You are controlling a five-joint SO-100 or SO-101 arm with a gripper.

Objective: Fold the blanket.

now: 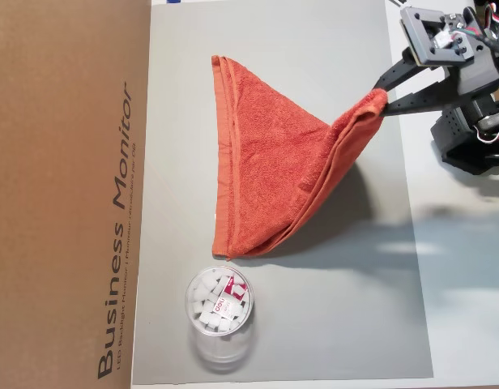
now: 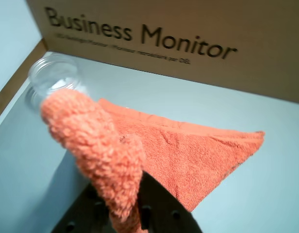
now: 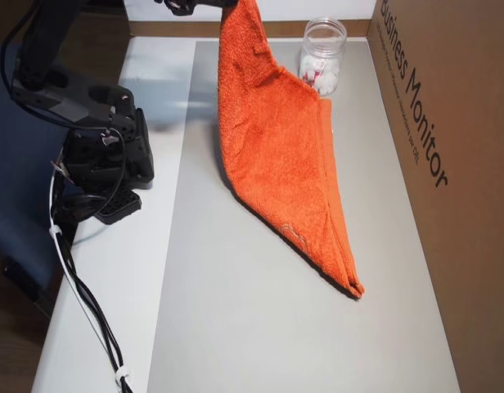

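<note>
The orange-red terry blanket [image 1: 270, 162] lies on the grey mat [image 1: 330, 324] with its far edge flat and one corner lifted into a tent shape. My gripper [image 1: 382, 103] is shut on that lifted corner at the mat's right side in an overhead view. In the wrist view the pinched fuzzy corner [image 2: 98, 145] hangs over the black fingers [image 2: 154, 208], with the rest of the blanket [image 2: 198, 155] spread beyond. In the other overhead view the blanket [image 3: 276, 155] rises to my gripper [image 3: 227, 6] at the top edge.
A clear plastic cup [image 1: 219, 312] with white packets stands on the mat near the blanket's lower end. A brown cardboard box [image 1: 67, 194] marked "Business Monitor" borders the mat's far side. The arm's base [image 3: 96, 155] and cables [image 3: 80, 295] sit on the white table beside the mat.
</note>
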